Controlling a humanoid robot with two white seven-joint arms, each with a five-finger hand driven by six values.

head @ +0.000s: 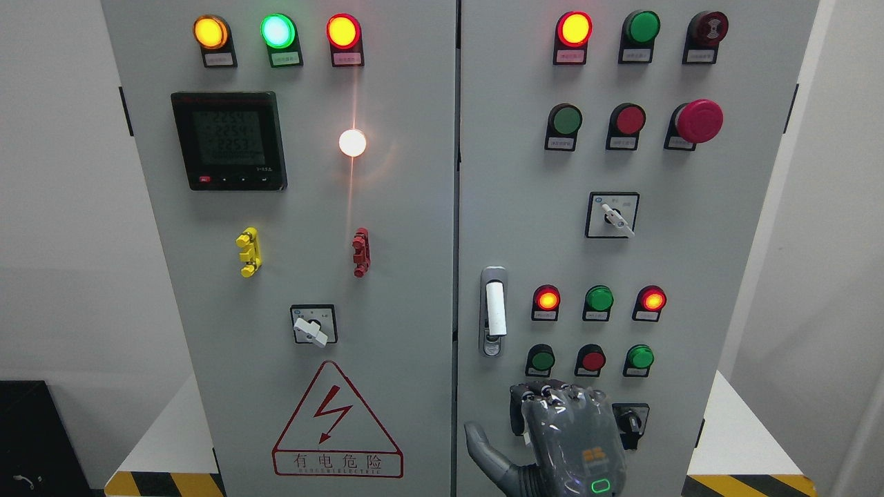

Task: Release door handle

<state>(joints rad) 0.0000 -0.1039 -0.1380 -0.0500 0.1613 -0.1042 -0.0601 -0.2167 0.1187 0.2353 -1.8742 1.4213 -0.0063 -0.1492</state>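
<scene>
Your right hand (563, 435) sits low at the bottom edge, back of the hand toward the camera, fingers (545, 395) bent at the knuckles and thumb splayed to its left. It grasps nothing.

The handle (494, 310) stands upright above the hand and a little to its left, clear of the fingertips, lying flat in its recess on the right door (725, 241). Nothing touches it.

Judged from this, the release is still to be done; the step in hand is getting to the handle. Next move calls for raising the hand up toward the handle.

Watch what is close: a row of buttons (592, 359) lies just above the knuckles, and a black knob (630, 422) sits just beside the hand on its right. The door seam (456, 276) runs left of the thumb. Open room lies below and behind the hand. Left hand not seen.
</scene>
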